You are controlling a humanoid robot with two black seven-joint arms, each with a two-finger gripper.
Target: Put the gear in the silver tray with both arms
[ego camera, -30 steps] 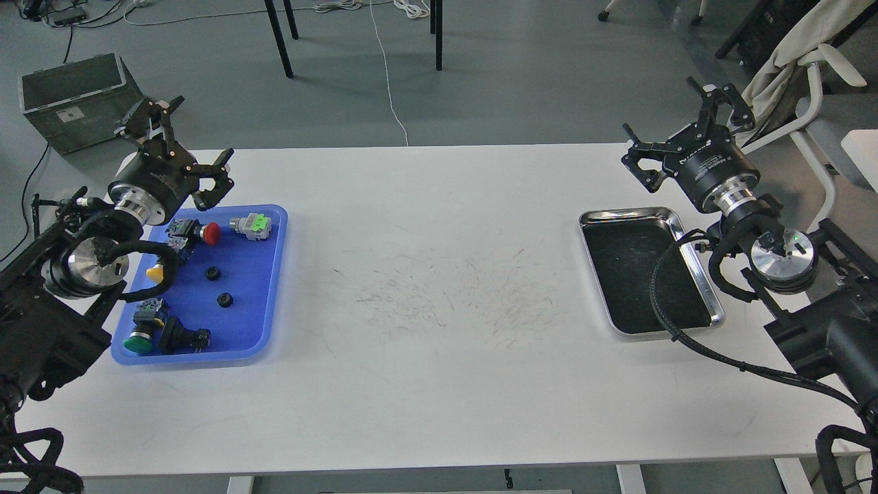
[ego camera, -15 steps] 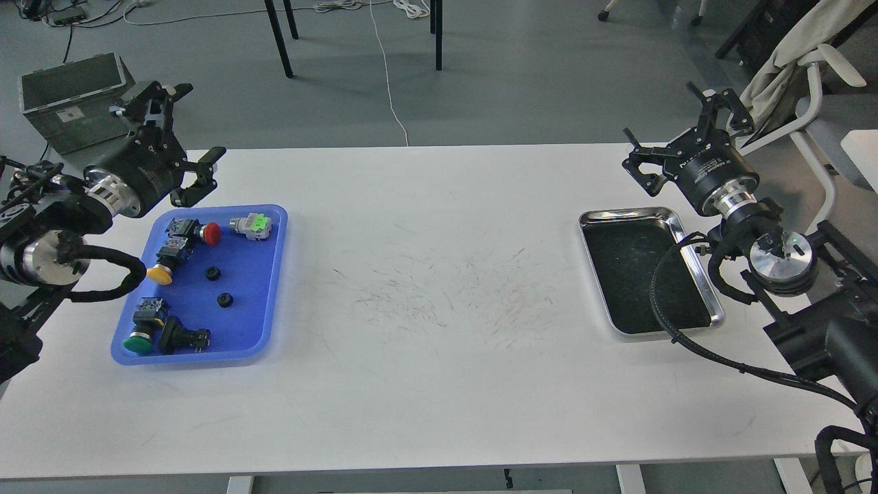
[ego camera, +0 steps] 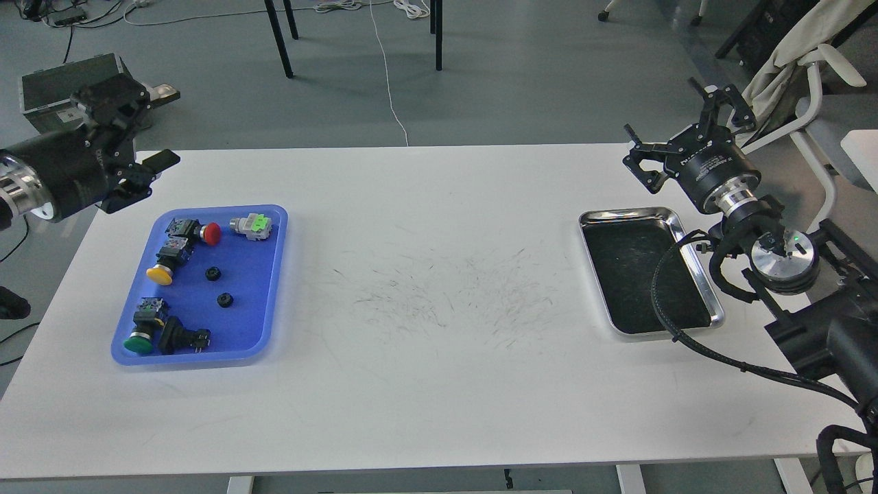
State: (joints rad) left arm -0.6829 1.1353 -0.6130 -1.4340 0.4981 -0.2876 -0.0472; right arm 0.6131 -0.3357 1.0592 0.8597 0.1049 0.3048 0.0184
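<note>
Two small black gears [ego camera: 213,273] [ego camera: 224,299] lie in the blue plastic tray [ego camera: 250,302] at the table's left. The silver tray [ego camera: 627,213], with a dark scuffed bottom, sits empty at the right. My left gripper [ego camera: 154,127] is open and empty, above the table's far left corner, beyond and left of the blue tray. My right gripper [ego camera: 678,132] is open and empty, raised just behind the silver tray's far edge. The right arm's cable crosses the silver tray's right rim.
The blue tray also holds push buttons with red [ego camera: 211,234], yellow [ego camera: 159,274] and green [ego camera: 139,343] caps and a grey-green part [ego camera: 252,225]. A grey box [ego camera: 65,86] stands on the floor at the back left. A chair [ego camera: 813,75] stands at the back right.
My left arm has drawn back to the left and outward, from over the blue tray's far corner to above the table's far left corner. The right arm has hardly moved.
</note>
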